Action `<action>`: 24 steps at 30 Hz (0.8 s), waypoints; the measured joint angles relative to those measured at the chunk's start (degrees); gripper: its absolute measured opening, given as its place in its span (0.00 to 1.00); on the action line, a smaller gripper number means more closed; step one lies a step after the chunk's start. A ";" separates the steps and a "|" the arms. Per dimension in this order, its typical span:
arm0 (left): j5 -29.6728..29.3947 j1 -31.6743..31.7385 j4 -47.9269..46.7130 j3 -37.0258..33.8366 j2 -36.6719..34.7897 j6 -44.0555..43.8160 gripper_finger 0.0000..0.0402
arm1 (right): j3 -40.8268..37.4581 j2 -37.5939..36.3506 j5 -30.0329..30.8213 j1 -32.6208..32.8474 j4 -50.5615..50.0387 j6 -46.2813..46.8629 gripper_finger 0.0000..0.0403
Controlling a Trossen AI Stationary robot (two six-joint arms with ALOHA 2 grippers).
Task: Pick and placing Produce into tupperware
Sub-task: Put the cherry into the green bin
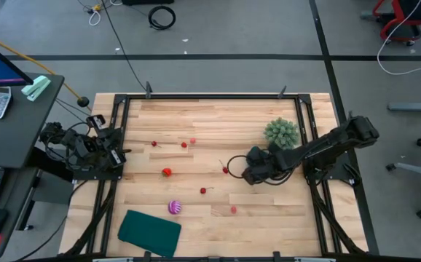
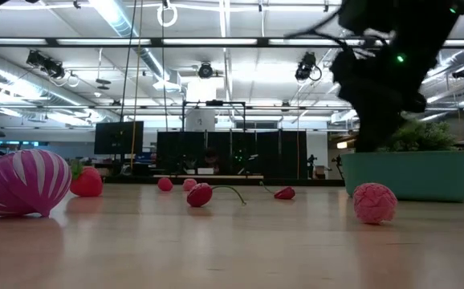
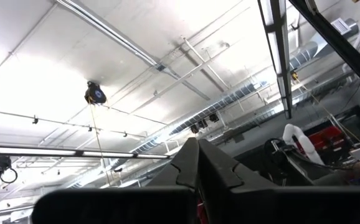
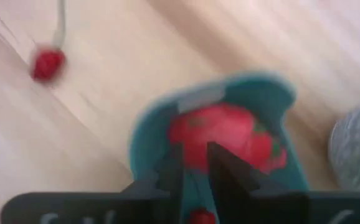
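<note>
Small teal plastic tub with rounded corners (image 4: 273, 99) sat on the wooden surface (image 1: 218, 131) beside a green spiky clump (image 1: 281, 132), holding a large red fruit (image 4: 223, 137). Right gripper (image 4: 192, 165) hovered directly above it, jaws narrow and empty. Left gripper (image 3: 198, 168) was parked at the surface's edge, jaws closed.

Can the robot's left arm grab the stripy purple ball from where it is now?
Probably yes, but not right away. The left pincer is parked at the table's left edge, its camera aimed at the ceiling. The striped ball sits alone on bare wood on that side with nothing blocking it, so the arm would just need to swing over.
</note>
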 joint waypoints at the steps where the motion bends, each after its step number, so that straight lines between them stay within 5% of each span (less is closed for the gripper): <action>1: 0.00 0.00 0.00 0.02 0.00 0.00 0.02 | 1.19 -0.38 1.63 -0.31 -0.04 -1.57 0.22; 12: 0.77 0.00 -0.76 0.01 0.00 -2.33 0.08 | 19.58 -6.67 13.25 -3.43 0.74 -26.33 0.29; 19: -20.03 0.02 -1.07 0.01 0.00 6.49 0.22 | 21.80 -8.34 26.67 -3.27 3.55 -26.96 0.29; 24: -30.00 -0.06 -4.71 1.11 0.00 4.25 0.31 | 21.22 -6.66 28.55 -3.82 3.22 -26.72 0.29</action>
